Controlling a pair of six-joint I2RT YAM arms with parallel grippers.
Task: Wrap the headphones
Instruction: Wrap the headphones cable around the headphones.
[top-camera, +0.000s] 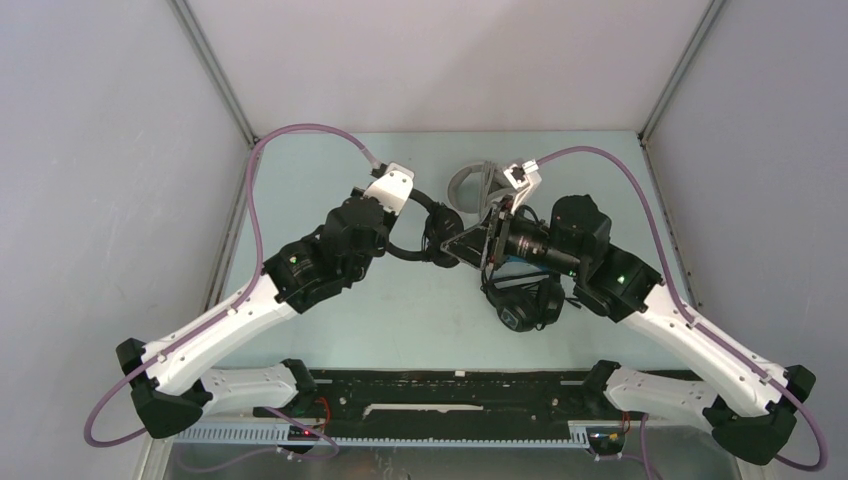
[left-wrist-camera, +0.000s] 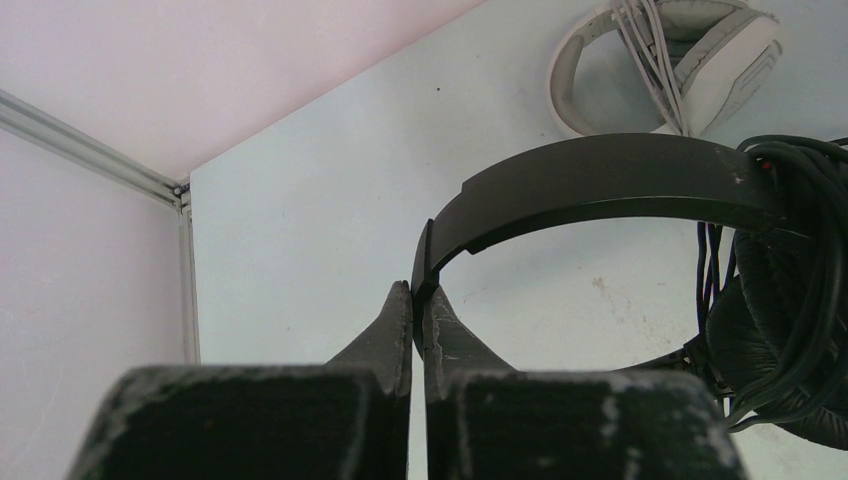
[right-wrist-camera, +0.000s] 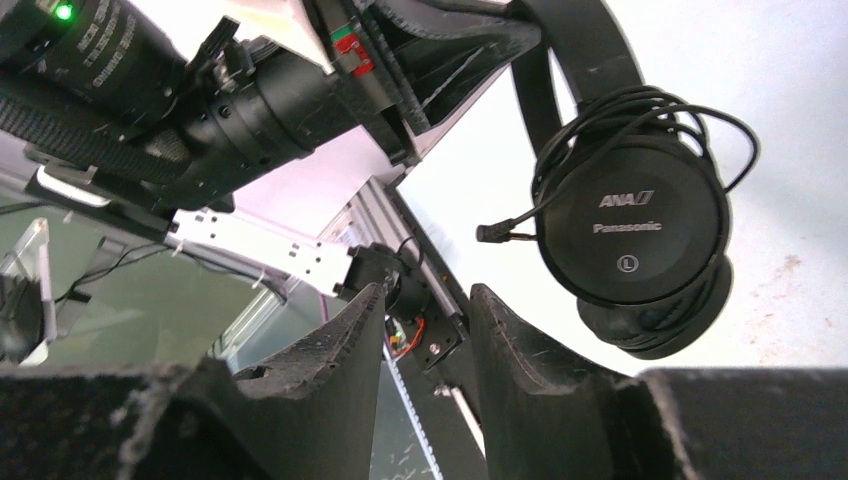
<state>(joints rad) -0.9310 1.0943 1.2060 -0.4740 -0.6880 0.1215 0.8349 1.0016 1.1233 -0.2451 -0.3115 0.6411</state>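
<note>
My left gripper (left-wrist-camera: 420, 300) is shut on the headband (left-wrist-camera: 600, 175) of the small slim black headphones (top-camera: 437, 238). The thin black cable is wound round its earcup (left-wrist-camera: 780, 300). In the right wrist view that earcup (right-wrist-camera: 630, 235) reads ANA Panasonic L, and the cable plug (right-wrist-camera: 490, 232) sticks out to the left. My right gripper (right-wrist-camera: 425, 300) is open and empty, just beside and below that earcup; in the top view it (top-camera: 462, 245) sits right of it. The white-grey headphones (top-camera: 470, 182) lie behind, also in the left wrist view (left-wrist-camera: 700, 60). The bulky black pair (top-camera: 525, 300) lies under my right wrist.
The pale table (top-camera: 400, 310) is boxed in by grey walls at left, right and back. A black rail (top-camera: 450, 395) runs along the near edge between the arm bases. The left arm's body (right-wrist-camera: 200, 90) fills the upper left of the right wrist view.
</note>
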